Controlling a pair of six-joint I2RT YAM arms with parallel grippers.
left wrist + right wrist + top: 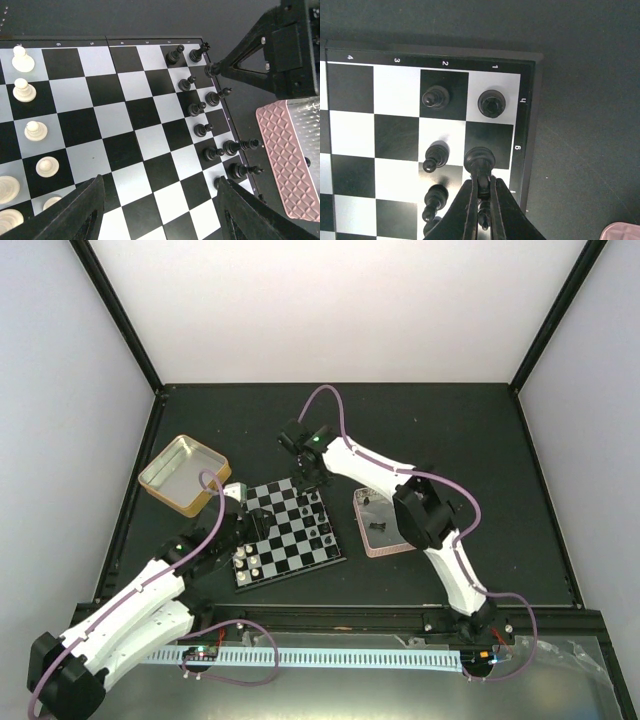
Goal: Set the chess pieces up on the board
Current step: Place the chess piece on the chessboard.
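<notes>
The board (pixel 287 540) sits mid-table, with the black chess pieces (pixel 200 107) lined along its right edge and the white chess pieces (pixel 24 91) along the left. The right gripper (pixel 482 200) is pinched tight on one black piece (pixel 479 159) near the board's far right corner. The left gripper (pixel 160 192) hangs over the board, jaws wide apart.

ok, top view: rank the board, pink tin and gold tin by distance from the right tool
1. board: the right tool is over its far right corner
2. pink tin: just right of the board
3. gold tin: beyond the board's left side
</notes>
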